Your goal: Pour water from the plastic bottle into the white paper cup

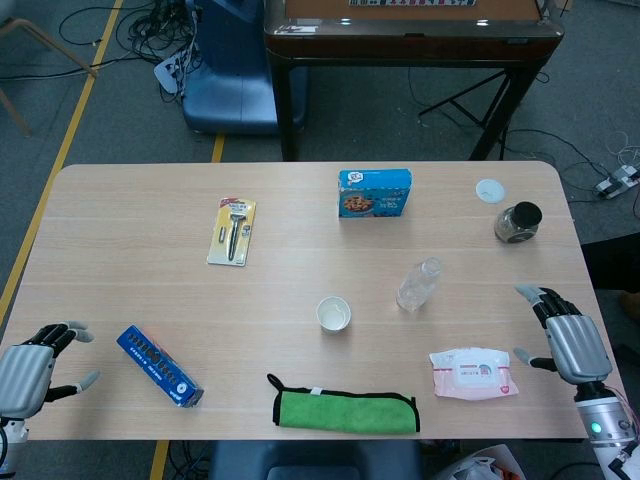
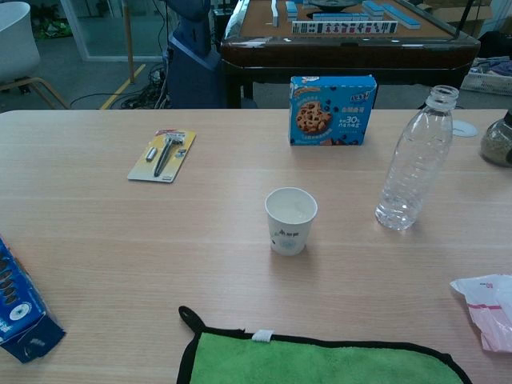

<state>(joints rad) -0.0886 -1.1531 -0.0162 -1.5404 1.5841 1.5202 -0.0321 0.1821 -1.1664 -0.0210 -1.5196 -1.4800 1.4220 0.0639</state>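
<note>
The clear plastic bottle (image 1: 418, 284) (image 2: 413, 164) stands upright and uncapped on the table, with a little water at its bottom. The white paper cup (image 1: 334, 314) (image 2: 290, 220) stands upright to its left, about a hand's width away. My right hand (image 1: 567, 340) hovers open at the table's right edge, well clear of the bottle, fingers spread. My left hand (image 1: 25, 373) is open at the front left corner, holding nothing. Neither hand shows in the chest view.
A green cloth (image 1: 345, 410) lies at the front edge and a wet-wipes pack (image 1: 472, 373) at the front right. A blue cookie box (image 1: 375, 193), a razor card (image 1: 233, 231), a blue box (image 1: 160, 364), a dark-lidded jar (image 1: 518, 222) and a white lid (image 1: 490, 190) lie around the table.
</note>
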